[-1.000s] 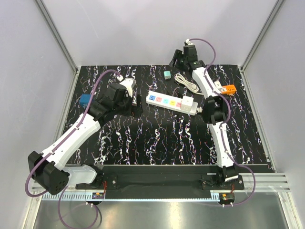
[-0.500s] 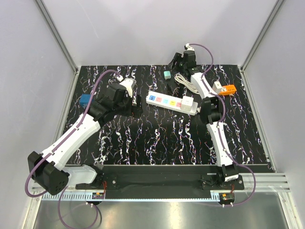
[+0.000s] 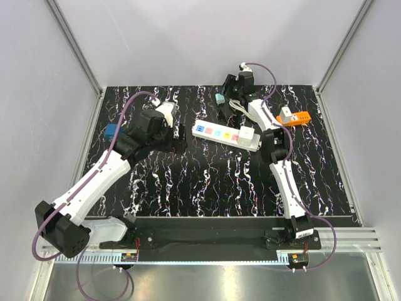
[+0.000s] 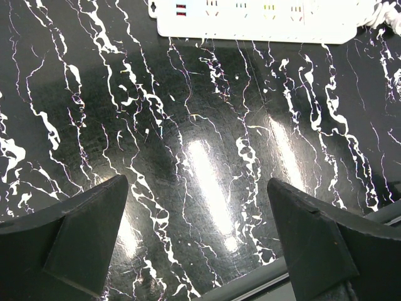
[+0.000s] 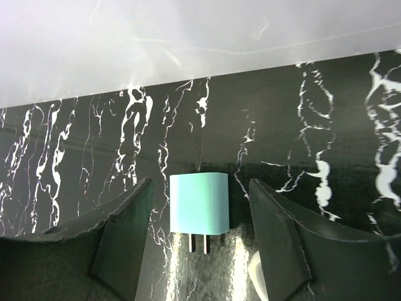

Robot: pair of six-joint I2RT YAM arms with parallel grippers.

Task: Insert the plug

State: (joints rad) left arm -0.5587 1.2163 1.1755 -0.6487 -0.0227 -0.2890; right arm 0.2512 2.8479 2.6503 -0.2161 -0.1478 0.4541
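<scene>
A teal plug [image 5: 199, 204] lies flat on the black marbled table near the back wall, its two prongs pointing toward the wrist camera; it also shows in the top view [image 3: 220, 98]. My right gripper [image 5: 200, 235] is open, with one finger on each side of the plug and a gap on both sides. A white power strip [image 3: 225, 135] with coloured sockets lies mid-table and shows at the top of the left wrist view [image 4: 263, 19]. My left gripper [image 4: 197, 241] is open and empty over bare table, left of the strip's end.
A coiled white cable [image 3: 241, 106] lies by the plug. An orange and white adapter [image 3: 293, 117] sits at the right. A blue block [image 3: 112, 132] sits at the left edge. A white plug [image 3: 247, 133] sits in the strip's right end.
My right gripper has moved left and down toward the teal plug, now straddling it. The left arm has barely moved.
</scene>
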